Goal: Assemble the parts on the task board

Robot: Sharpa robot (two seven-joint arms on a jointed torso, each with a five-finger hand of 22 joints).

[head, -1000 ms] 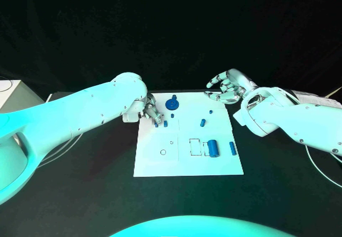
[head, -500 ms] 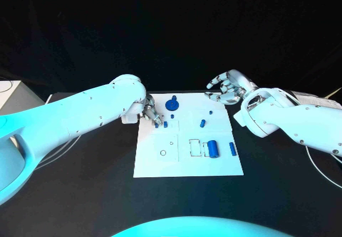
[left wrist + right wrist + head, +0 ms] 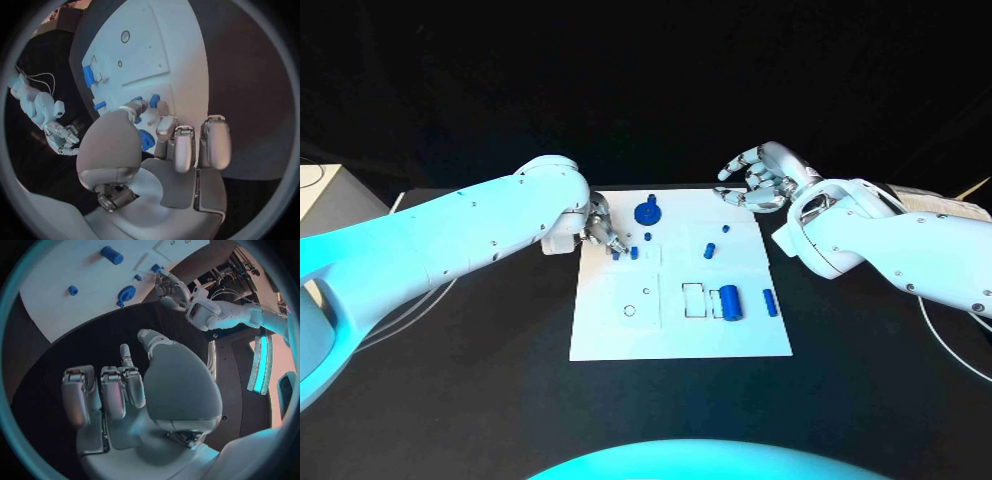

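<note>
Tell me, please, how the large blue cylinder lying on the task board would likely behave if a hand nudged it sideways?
The large blue cylinder lies on its side on the task board, so it would probably roll. It looks like smooth, rigid plastic, likely light and a little slippery. The shallow outlined recess beside it might stop it.

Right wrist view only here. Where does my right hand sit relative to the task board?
Observer: In the head view the right hand hovers off the task board's far right corner, holding nothing.
Operator: Any part I'm missing?
Observer: A slim blue part lies near the board's right edge, beside the large blue cylinder.
Operator: And across the board?
Observer: Left wrist view: fingertips of the left hand are at a small blue peg; a grip I cannot tell.
</note>
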